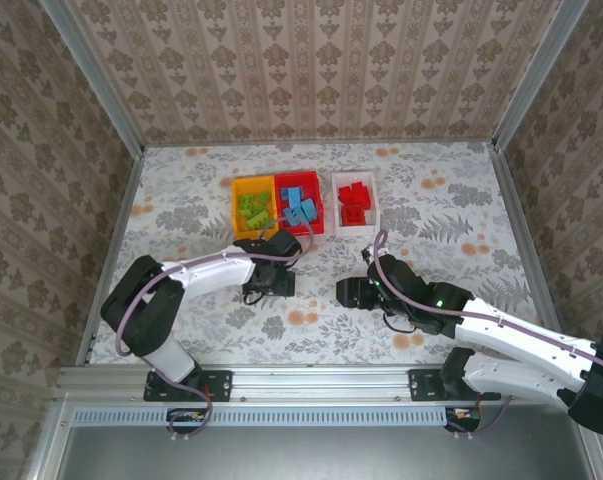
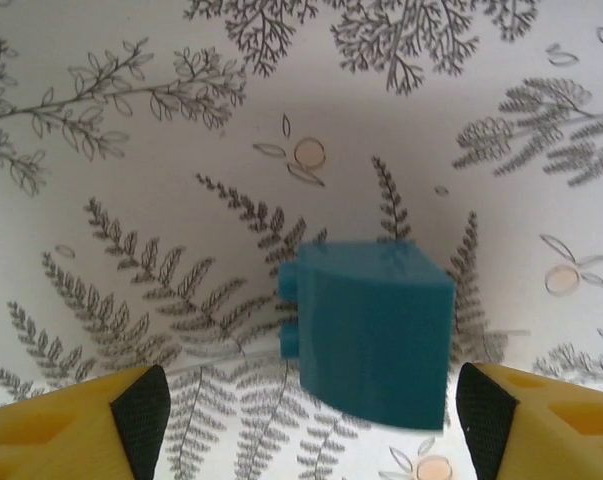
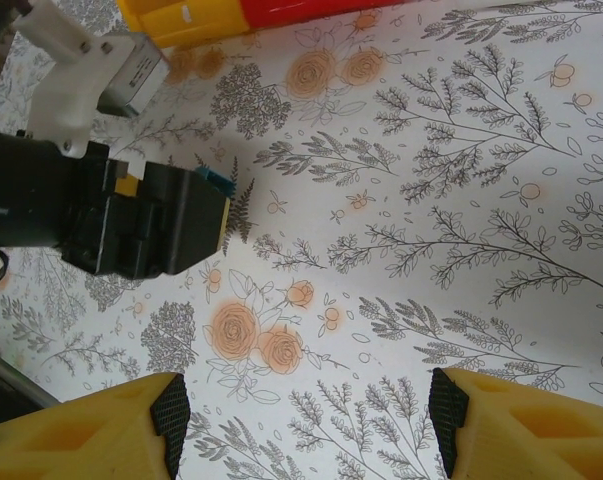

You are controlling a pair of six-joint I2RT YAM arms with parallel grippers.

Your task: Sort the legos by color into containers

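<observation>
A blue brick (image 2: 371, 330) lies on its side on the flowered table, studs facing left. My left gripper (image 2: 311, 425) is open just above it, its pads (image 2: 141, 415) on either side and apart from the brick. From overhead the left gripper (image 1: 264, 282) points down in front of the bins and covers the brick. My right gripper (image 1: 353, 292) is open over bare table with nothing between its fingers (image 3: 169, 415). The yellow bin (image 1: 238, 186) holds green bricks. Blue bricks fill the red bin (image 1: 317, 222), and red bricks the white bin (image 1: 337, 180).
The three bins stand in a row at the middle back of the table. The right wrist view catches the left gripper's black body (image 3: 131, 225) with a corner of the blue brick (image 3: 213, 177) beside it. Patterned walls enclose the table.
</observation>
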